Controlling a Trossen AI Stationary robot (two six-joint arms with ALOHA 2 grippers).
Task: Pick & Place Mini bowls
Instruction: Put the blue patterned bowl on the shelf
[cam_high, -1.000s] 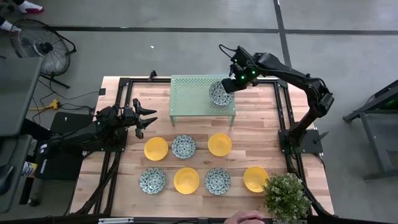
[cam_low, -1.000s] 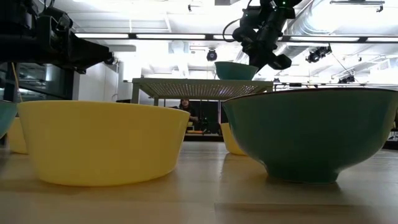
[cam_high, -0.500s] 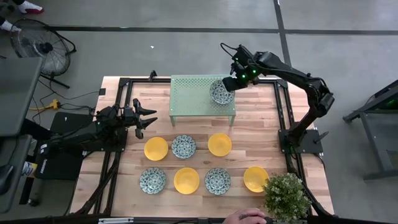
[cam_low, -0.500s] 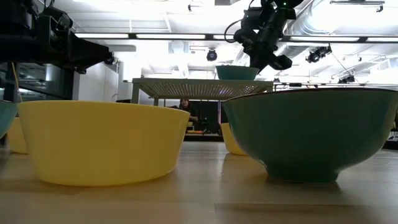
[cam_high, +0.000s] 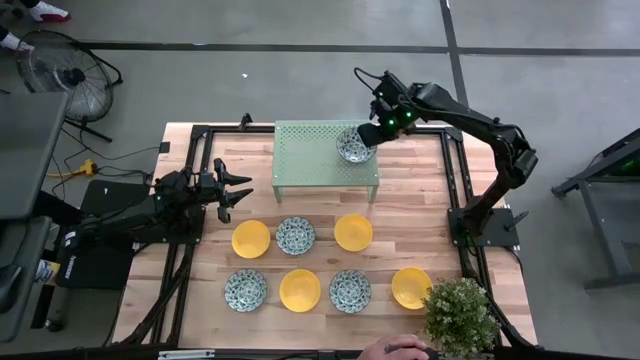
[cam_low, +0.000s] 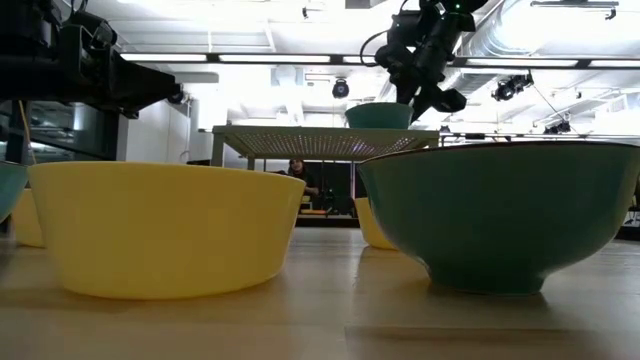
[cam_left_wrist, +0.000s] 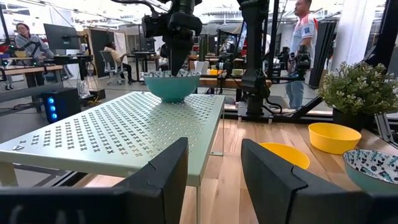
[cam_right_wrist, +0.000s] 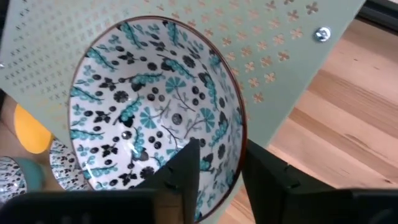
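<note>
- We see the right gripper (cam_high: 372, 133) opening at the rim of a patterned mini bowl (cam_high: 353, 146), one finger inside and one outside, so it is releasing the bowl wall.
- That bowl sits at the rack's (cam_high: 310, 160) two-o'clock corner; in the left wrist view its base looks to be touching the perforated top, though we cannot be sure it is fully set down.
- We judge the main risk to be release near the edge: the bowl lies close to the rack's far right rim, and a finger dragging on the rim as it opens could tip or nudge it off.
- A single-side rim grip could also let the bowl tilt.
- The left gripper (cam_high: 232, 189) waits at nine o'clock of the table (cam_high: 400, 220), its fingers spread and empty.
- Seven other mini bowls, four yellow (cam_high: 251, 238) and three patterned (cam_high: 295, 235), lie in two rows at six o'clock.
- A potted plant (cam_high: 460, 315) hides part of the table's five-o'clock corner, and the low view is largely blocked by near bowls.
</note>
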